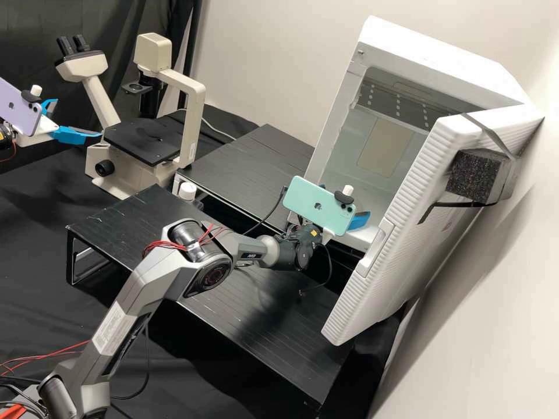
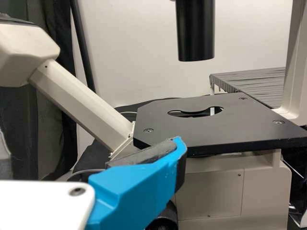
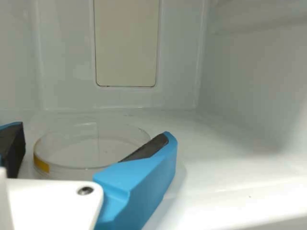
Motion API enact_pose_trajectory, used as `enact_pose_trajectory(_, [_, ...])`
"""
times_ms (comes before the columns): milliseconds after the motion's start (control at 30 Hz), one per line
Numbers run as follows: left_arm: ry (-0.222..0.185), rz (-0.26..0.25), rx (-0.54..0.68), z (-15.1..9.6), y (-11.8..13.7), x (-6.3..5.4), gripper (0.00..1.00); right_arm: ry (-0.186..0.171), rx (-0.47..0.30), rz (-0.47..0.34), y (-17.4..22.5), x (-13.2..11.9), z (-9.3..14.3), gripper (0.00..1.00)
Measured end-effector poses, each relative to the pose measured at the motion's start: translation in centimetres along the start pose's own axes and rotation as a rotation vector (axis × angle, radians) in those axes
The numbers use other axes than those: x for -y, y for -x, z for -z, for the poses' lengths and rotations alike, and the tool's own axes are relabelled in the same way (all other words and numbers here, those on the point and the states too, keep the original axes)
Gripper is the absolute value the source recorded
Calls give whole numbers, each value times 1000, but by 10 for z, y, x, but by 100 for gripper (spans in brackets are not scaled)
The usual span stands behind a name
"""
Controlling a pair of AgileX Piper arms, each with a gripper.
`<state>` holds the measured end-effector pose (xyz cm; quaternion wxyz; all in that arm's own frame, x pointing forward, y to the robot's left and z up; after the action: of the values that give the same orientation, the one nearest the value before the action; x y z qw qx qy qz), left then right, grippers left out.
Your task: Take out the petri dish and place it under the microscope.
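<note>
In the high view my left gripper (image 1: 78,118) stands open and empty beside the stage of the cream microscope (image 1: 195,119). The left wrist view shows one blue finger of my left gripper (image 2: 139,184) in front of the black stage (image 2: 230,132), which has a central opening under a black tube. At the opening of the white incubator, my right gripper (image 1: 356,221) is partly hidden behind a green phone. Inside, a clear petri dish (image 3: 91,148) with a yellow mark lies on the white floor, between the spread fingers of my right gripper (image 3: 93,132).
The incubator door (image 1: 402,221) stands wide open at the right. Low black platforms (image 1: 256,314) lie before the incubator and beside the microscope (image 1: 250,157). A small white-capped bottle (image 1: 187,192) stands between them.
</note>
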<state>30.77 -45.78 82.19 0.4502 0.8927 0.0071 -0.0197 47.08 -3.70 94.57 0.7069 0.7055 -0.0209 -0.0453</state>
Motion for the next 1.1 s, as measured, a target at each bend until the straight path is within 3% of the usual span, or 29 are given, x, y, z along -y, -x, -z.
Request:
enact_pose_trajectory(800, [0, 0, 0, 0, 0, 0, 100, -9, -16, 5, 3, 3, 0, 0])
enact_pose_trajectory(1100, [0, 0, 0, 0, 0, 0, 100, -34, -13, -7, 19, 0, -2, 0])
